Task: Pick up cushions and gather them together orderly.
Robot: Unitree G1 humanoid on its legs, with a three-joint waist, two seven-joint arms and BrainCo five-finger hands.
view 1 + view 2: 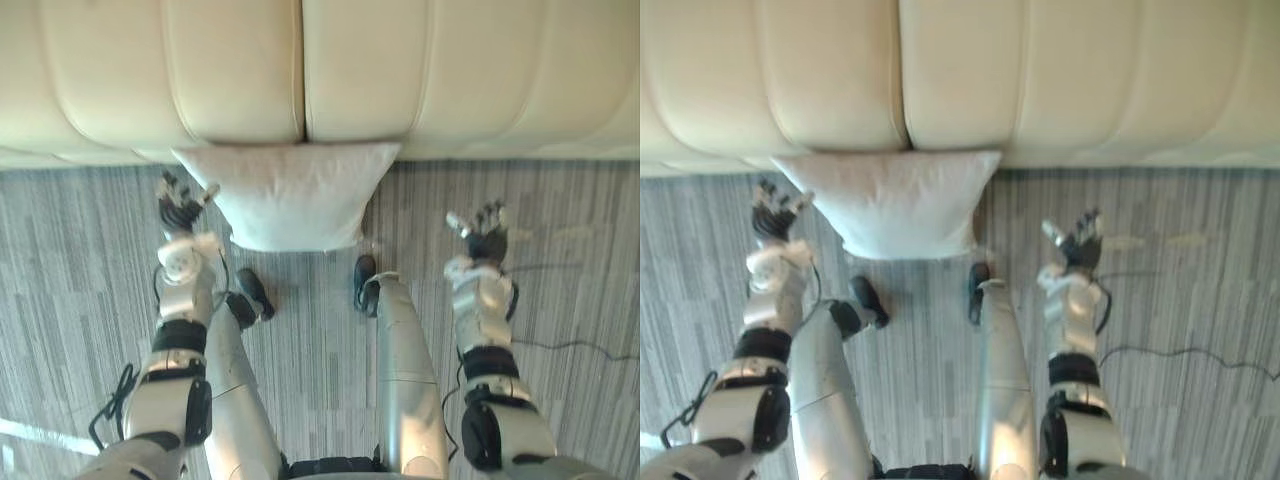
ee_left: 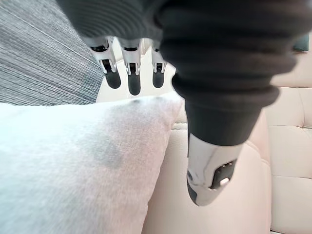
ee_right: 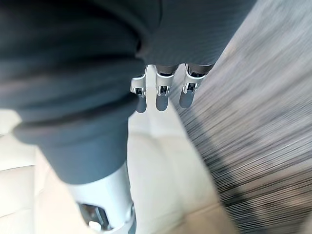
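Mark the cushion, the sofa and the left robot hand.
cushion (image 1: 295, 195), left eye view, middle of its white face
sofa (image 1: 230, 70), left eye view, on a cream panel
left robot hand (image 1: 178, 210), left eye view, on its palm

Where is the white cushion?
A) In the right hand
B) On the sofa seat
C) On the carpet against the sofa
C: the white cushion lies on the carpet, its far edge against the sofa, between the open left hand and right hand.
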